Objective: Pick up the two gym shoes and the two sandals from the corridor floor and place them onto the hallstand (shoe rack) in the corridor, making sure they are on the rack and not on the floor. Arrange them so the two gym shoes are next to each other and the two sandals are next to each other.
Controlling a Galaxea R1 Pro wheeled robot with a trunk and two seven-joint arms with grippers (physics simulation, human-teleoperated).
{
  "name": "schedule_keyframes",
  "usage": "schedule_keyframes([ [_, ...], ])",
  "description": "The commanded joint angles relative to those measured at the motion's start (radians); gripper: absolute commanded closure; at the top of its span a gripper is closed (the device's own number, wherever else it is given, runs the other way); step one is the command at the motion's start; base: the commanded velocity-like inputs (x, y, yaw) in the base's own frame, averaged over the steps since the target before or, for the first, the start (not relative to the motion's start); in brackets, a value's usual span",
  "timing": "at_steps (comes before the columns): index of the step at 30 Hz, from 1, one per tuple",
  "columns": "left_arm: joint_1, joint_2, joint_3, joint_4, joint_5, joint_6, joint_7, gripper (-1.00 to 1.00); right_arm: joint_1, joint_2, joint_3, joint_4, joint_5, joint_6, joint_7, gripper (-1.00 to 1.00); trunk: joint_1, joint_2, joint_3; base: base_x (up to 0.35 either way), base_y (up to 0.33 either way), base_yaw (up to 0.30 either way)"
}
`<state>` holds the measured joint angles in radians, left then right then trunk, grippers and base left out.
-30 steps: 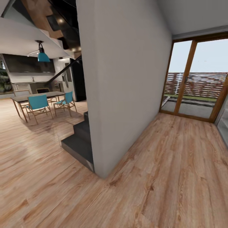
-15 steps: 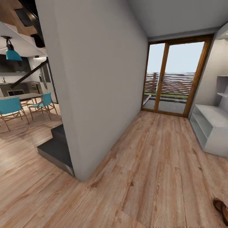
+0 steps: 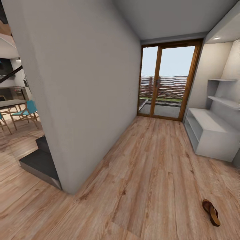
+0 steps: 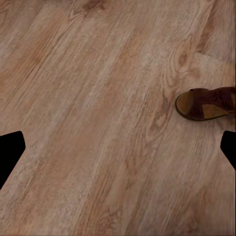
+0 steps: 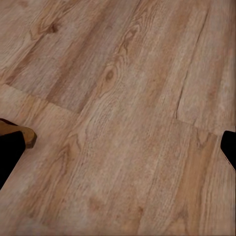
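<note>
Head view: we are facing down the corridor floor [image 3: 156, 166], a grey wall [image 3: 83, 83] running along our left, glass doors [image 3: 166, 83] ahead, the hallstand [image 3: 213, 133] standing at right, one sandal [image 3: 211, 212] lying near it. Left gripper [image 4: 118, 147] and right gripper [image 5: 118, 147] are both hanging spread wide, empty.
</note>
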<state>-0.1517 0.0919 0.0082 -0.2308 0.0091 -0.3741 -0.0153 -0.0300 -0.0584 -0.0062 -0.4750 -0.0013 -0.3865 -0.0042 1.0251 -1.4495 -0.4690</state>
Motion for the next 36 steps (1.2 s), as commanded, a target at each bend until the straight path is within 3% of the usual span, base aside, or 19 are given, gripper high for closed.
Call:
schedule_keyframes([
  [1,-0.001,0.000,0.001,0.001,0.001,-0.003,-0.002,-1.00,-0.001,0.000,0.000,0.001,0.000,-0.003,0.000,-1.00,0.000,-0.001,-0.001,0.000,-0.273,-0.013],
  [12,-0.002,0.001,0.004,0.002,0.001,-0.003,0.000,-1.00,-0.001,0.003,0.000,0.001,0.000,-0.003,0.000,-1.00,0.000,-0.001,-0.001,0.000,-0.273,-0.004],
  [20,-0.002,0.002,0.033,0.002,0.000,-0.003,-0.001,-1.00,-0.001,0.005,0.000,0.001,0.000,-0.003,0.000,-1.00,0.000,-0.001,-0.001,0.006,-0.274,0.003],
  [23,-0.002,0.004,0.055,0.002,0.000,-0.003,-0.002,-1.00,-0.001,0.006,0.000,0.001,0.000,-0.003,0.000,-1.00,0.000,-0.001,-0.001,0.112,-0.269,0.180],
  [36,-0.002,0.009,0.062,0.004,0.000,-0.003,-0.002,-1.00,-0.001,0.007,0.000,0.002,0.000,-0.003,0.000,-1.00,0.000,-0.001,-0.001,0.172,-0.244,0.256],
])
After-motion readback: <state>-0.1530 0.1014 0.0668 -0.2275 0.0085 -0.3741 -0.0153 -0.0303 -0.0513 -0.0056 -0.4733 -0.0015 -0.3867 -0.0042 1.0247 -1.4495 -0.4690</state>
